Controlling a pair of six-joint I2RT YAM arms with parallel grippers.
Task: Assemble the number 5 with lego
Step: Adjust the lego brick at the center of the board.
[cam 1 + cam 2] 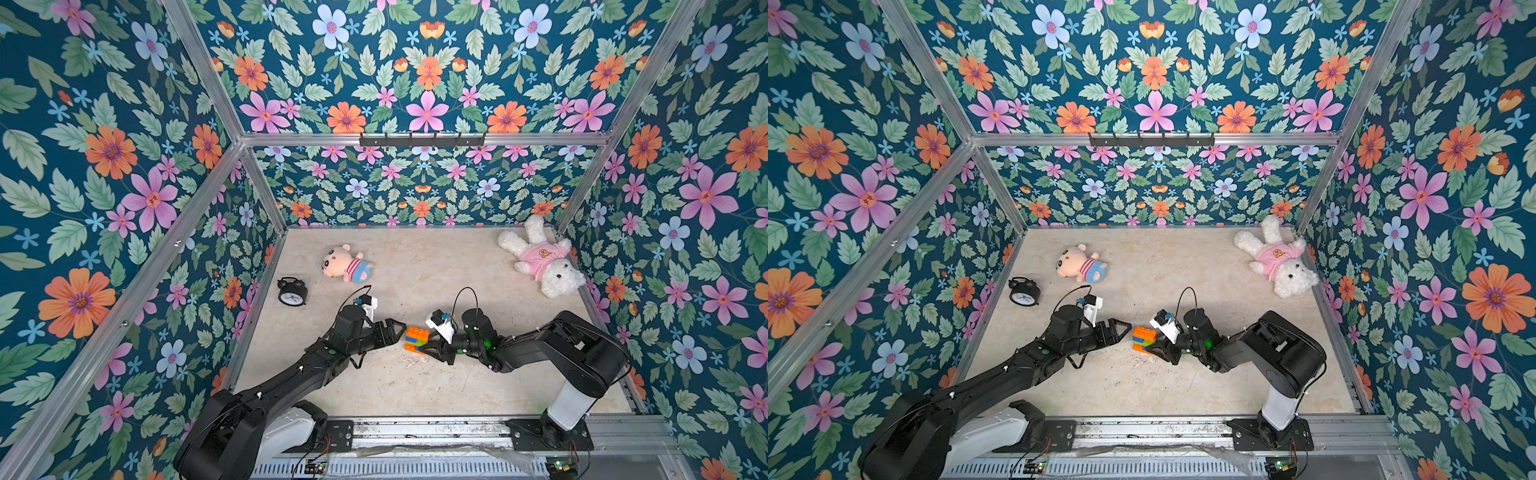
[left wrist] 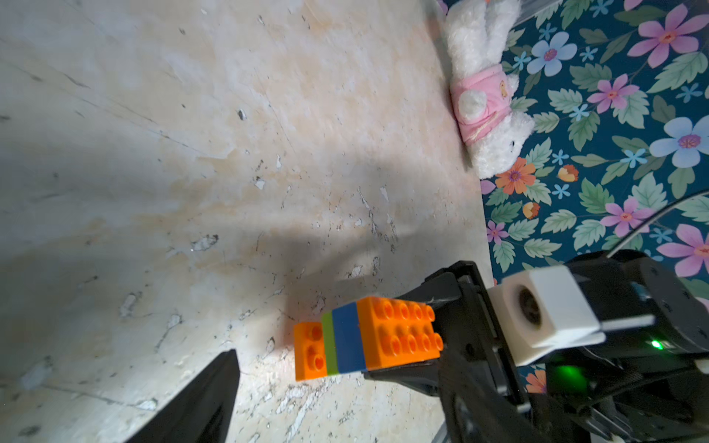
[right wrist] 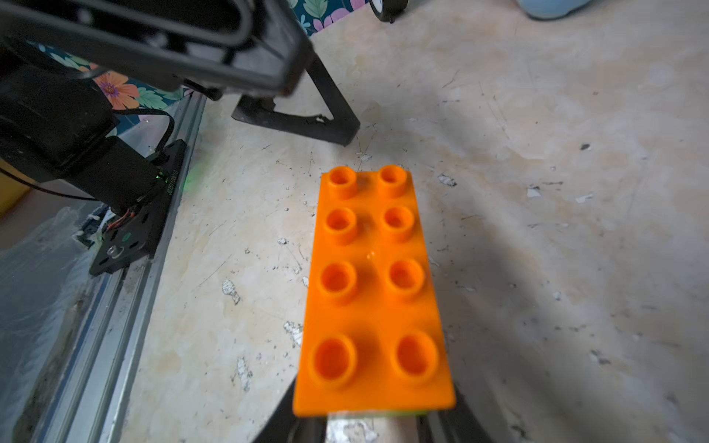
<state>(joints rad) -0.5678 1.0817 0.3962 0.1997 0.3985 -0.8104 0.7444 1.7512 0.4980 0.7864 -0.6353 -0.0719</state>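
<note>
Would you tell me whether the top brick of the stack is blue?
No, the top brick is orange, with eight studs showing.

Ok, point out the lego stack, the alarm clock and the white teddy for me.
lego stack (image 1: 417, 334): in a top view, on its orange top brick.
alarm clock (image 1: 292, 297): in a top view, on its dial.
white teddy (image 1: 539, 257): in a top view, on its pink shirt.

Bright, even light kept both top views sharp, whereas in the wrist views broad grey shadows crossed the tabletop (image 2: 153, 115), the white plush (image 2: 483, 96) was blurred, and the number 5 (image 3: 374, 287) lost focus nearest the lens.
</note>
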